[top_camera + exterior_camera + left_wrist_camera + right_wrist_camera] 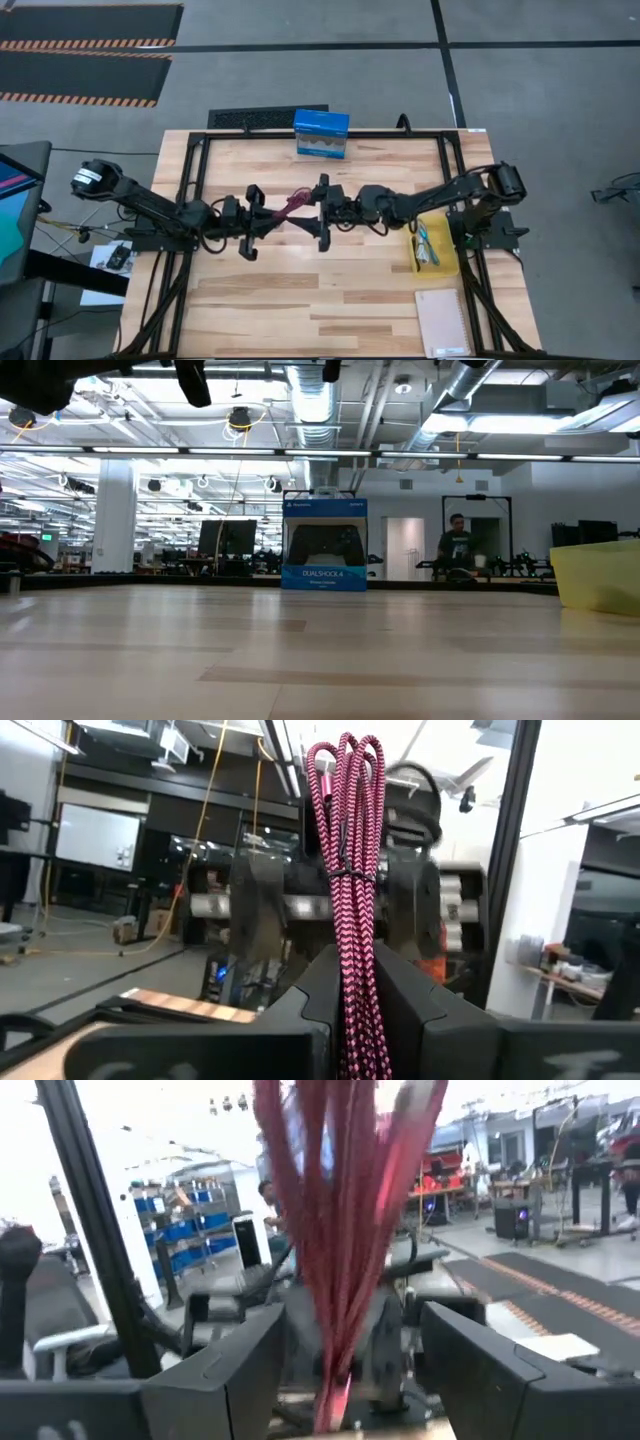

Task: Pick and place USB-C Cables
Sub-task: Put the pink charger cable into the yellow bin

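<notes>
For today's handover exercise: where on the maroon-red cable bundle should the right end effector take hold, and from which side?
Probably the free looped end of the maroon-red cable bundle, beyond its tie: the left end effector already clamps the other end. The right end effector faces it with fingers open, so it can come straight on from the opposite side.

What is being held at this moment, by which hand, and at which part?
The left hand grips the maroon-red cable at one end of its bundle. The right hand is open around the other end, not yet gripping.
</notes>
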Motion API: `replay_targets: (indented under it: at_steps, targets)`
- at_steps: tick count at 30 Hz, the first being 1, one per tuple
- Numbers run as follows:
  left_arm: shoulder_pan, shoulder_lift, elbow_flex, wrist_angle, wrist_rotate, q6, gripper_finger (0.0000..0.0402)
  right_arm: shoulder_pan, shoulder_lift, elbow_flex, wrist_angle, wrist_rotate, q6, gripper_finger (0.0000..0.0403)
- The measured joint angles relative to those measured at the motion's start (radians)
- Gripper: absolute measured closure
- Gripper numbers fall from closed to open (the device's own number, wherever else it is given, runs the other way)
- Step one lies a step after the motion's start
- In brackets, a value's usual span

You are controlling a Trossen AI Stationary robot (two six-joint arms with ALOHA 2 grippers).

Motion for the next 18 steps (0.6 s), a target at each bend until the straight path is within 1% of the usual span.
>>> replay_targets:
  at_steps: [7,18]
  targets:
    - [0.0,0.0,0.0,0.002,0.002,-0.006,0.0377,0.002,-0.001,0.025,0.004,0.0,-0.006,0.0148]
    - [0.0,0.0,0.0,-0.01,-0.015,-0.031,0.0377,-0.018,-0.001,0.025,-0.008,0.002,0.003,0.0149]
